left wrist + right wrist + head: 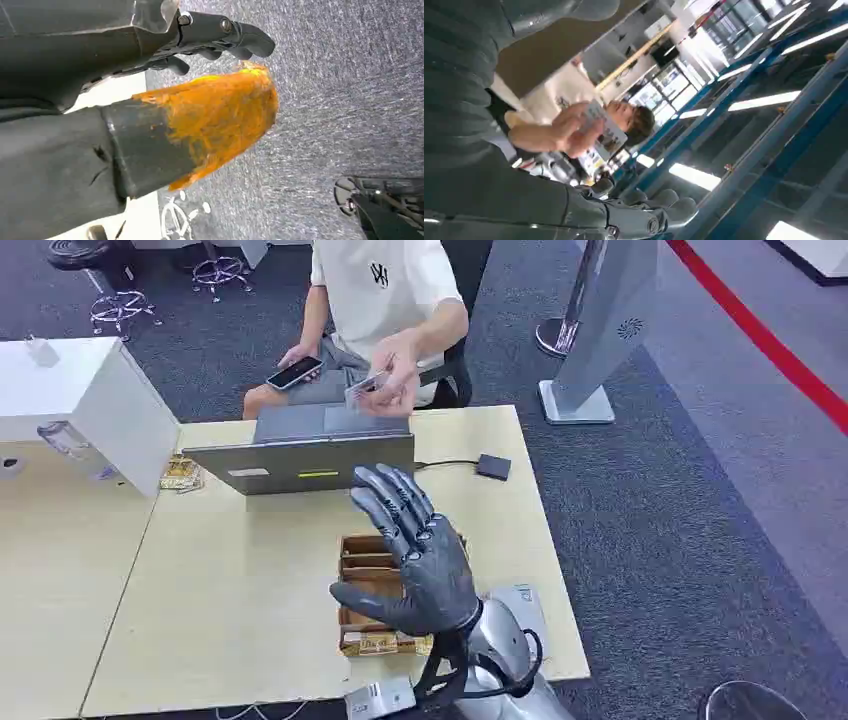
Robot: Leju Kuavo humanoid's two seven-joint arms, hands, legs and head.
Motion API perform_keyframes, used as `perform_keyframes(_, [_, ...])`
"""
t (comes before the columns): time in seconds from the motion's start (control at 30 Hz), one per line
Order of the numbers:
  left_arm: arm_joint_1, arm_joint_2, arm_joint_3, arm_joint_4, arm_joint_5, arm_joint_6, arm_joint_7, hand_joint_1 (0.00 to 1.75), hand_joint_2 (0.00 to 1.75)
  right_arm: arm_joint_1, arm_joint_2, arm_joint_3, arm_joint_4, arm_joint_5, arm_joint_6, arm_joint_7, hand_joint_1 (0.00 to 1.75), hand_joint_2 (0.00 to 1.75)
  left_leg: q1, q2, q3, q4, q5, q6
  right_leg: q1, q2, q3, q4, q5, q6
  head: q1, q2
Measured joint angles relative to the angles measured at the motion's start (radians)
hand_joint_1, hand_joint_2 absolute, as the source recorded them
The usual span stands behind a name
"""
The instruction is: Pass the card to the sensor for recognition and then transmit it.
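The fingers [392,502] of the right hand [420,560] are spreading apart and extending upward, holding nothing. The hand is hovering palm-forward above the wooden box [362,562], which is sitting on the light wooden table [230,590], and is facing toward the back of the grey laptop [300,462].

The card [366,386] is resting in a person's hand [398,368], raised beyond the laptop and well apart from the robot's fingers. In the right wrist view the same card [605,131] is showing between the person's fingers [574,134], with the robot's right hand [639,210] lying open beneath it. The person is sitting behind the table in a white shirt [385,285] and is holding a phone [294,372] in the other hand.

A small dark sensor box [493,466] is lying on the table right of the laptop, connected by a cable.

The left hand [220,35] is hanging over grey carpet [350,100]; its dark fingers are appearing curled beside an orange-tipped part [220,120], but whether they are closing on anything cannot be determined.

A white cabinet [90,400] is standing at the table's left.
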Motion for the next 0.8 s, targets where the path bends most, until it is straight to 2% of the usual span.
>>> perform_keyframes(0.17, [-0.001,0.0,0.0,0.0,-0.031,-0.003,0.001,0.0,0.0,-0.043,0.073,-0.125,0.05,0.202,0.0,-0.028,0.0,1.75,0.0,0.0,0.0,0.0,0.0,0.0,0.0,0.0,0.0,0.0,0.0,0.0,0.0,0.0])
perform_keyframes(0.3, [-0.004,0.001,0.0,0.0,-0.055,-0.014,0.003,0.0,0.0,-0.096,0.118,-0.209,0.099,0.332,0.0,-0.016,0.0,1.75,0.0,0.0,0.0,0.0,0.0,0.0,0.0,0.0,0.0,0.0,0.0,0.0,0.0,0.0])
perform_keyframes(0.6, [-0.014,0.002,0.0,0.0,-0.082,-0.026,0.01,0.0,0.0,-0.192,0.133,-0.261,0.194,0.489,0.0,0.123,0.02,1.75,0.0,0.0,0.0,0.0,0.0,0.0,0.0,0.0,0.0,0.0,0.0,0.0,0.0,0.0])
perform_keyframes(0.63, [-0.015,0.003,0.0,0.0,-0.083,-0.027,0.01,0.0,0.0,-0.2,0.133,-0.263,0.205,0.494,0.0,0.133,0.38,1.75,0.0,0.0,0.0,0.0,0.0,0.0,0.0,0.0,0.0,0.0,0.0,0.0,0.0,0.0])
perform_keyframes(0.67, [-0.015,0.003,0.0,0.0,-0.084,-0.029,0.01,0.0,0.0,-0.208,0.132,-0.263,0.216,0.5,0.0,0.143,1.68,1.75,0.0,0.0,0.0,0.0,0.0,0.0,0.0,0.0,0.0,0.0,0.0,0.0,0.0,0.0])
perform_keyframes(0.7, [-0.015,0.003,0.0,0.0,-0.086,-0.03,0.01,0.0,0.0,-0.213,0.132,-0.263,0.223,0.505,0.0,0.149,1.75,1.75,0.0,0.0,0.0,0.0,0.0,0.0,0.0,0.0,0.0,0.0,0.0,0.0,0.0,0.0])
perform_keyframes(0.8, [-0.015,0.004,0.0,0.0,-0.091,-0.032,0.01,0.0,0.0,-0.219,0.132,-0.263,0.236,0.512,0.0,0.162,1.75,1.75,0.0,0.0,0.0,0.0,0.0,0.0,0.0,0.0,0.0,0.0,0.0,0.0,0.0,0.0])
